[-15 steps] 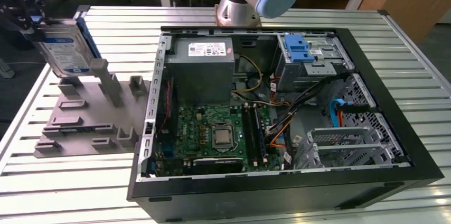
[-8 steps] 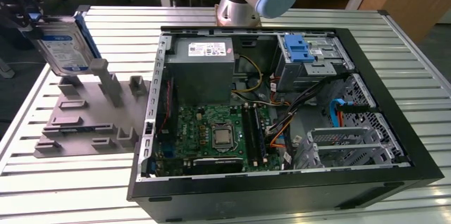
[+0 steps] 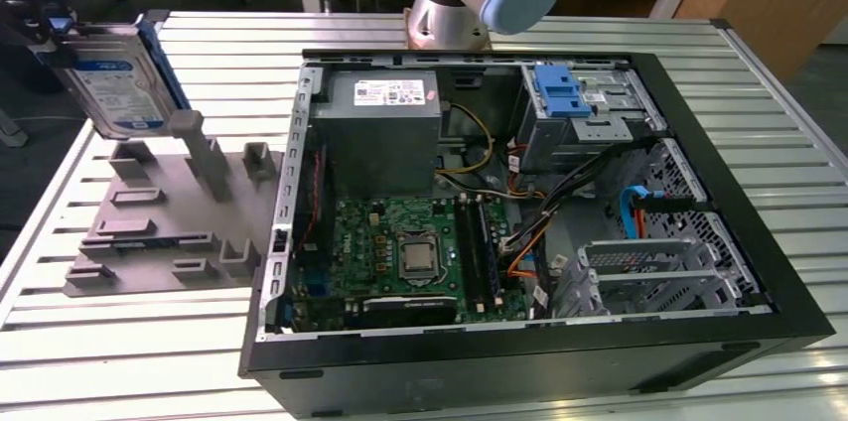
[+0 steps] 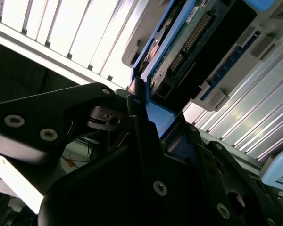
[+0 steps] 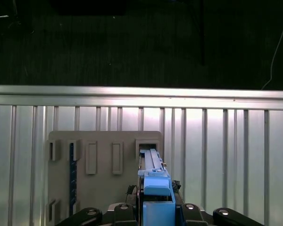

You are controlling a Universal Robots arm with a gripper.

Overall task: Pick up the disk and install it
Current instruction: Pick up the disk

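Our gripper was clamped on the blue bracket of the hard drive, which hung below it over the grey fixture. We judged the pick-up nearly done. The open computer case, well apart, awaited installation.

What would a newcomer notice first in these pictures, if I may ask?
First the open computer case, lying in the middle of the slatted table with its green board bare. Then the disk, held upright in the gripper at the exterior view's left, over the grey plate.
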